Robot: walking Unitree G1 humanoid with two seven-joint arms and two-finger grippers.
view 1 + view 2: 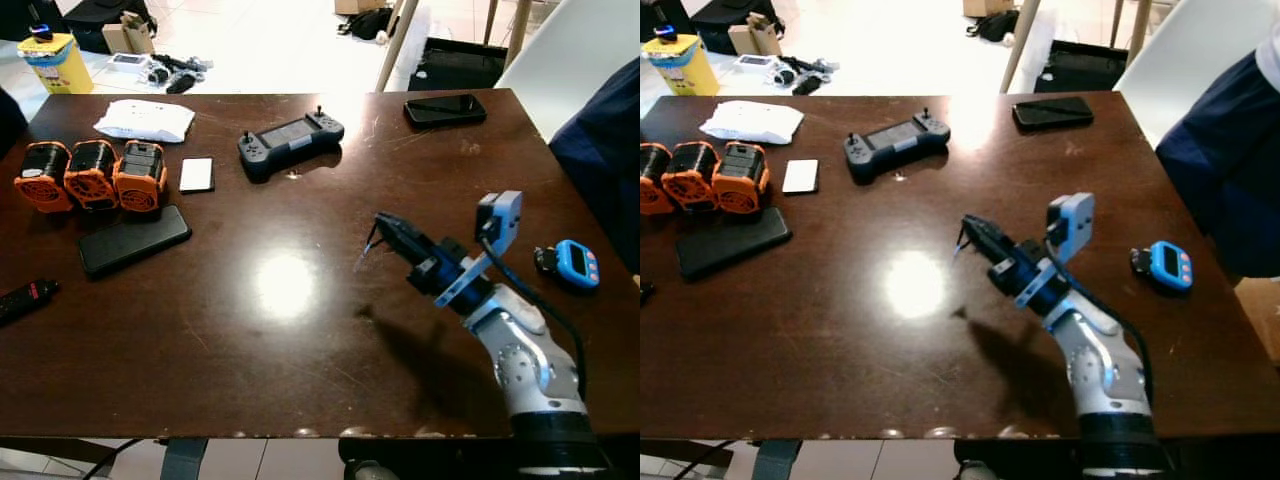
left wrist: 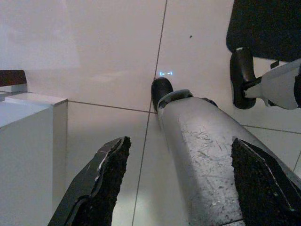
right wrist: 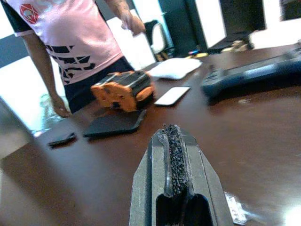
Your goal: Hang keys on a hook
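From the head camera, the right gripper (image 1: 385, 226) is up over the brown table (image 1: 300, 330), near its right side. Its two black fingers are pressed tight together. They point away from the robot and a bit to the left. A thin thing (image 1: 366, 250) hangs from the very tip. Its long way runs mostly up and down, leaning a little, with the low end well above the table top. It is too small to tell if it is the keys.

Farther back on the table lie a dark game controller (image 1: 290, 140) and a black phone (image 1: 445, 108). On the left sit three orange things (image 1: 90, 175), a white card (image 1: 197, 174) and another flat black phone (image 1: 133, 240). A small blue timer (image 1: 577, 262) lies near the right edge. A dark blue shape at the far right is cut off.

In the left wrist camera, the left gripper (image 2: 181, 150) points down at the pale floor tiles (image 2: 94, 56). Its fingers are spread wide apart and hold nothing. A silver robot leg (image 2: 202, 150) shows between them.

In the right wrist camera, the closed fingers (image 3: 173, 155) point across the table at the orange things. A little shiny bit (image 3: 233, 207) shows low beside them, blurry. A person in a pink shirt (image 3: 70, 37) stands behind the table, head cut off.
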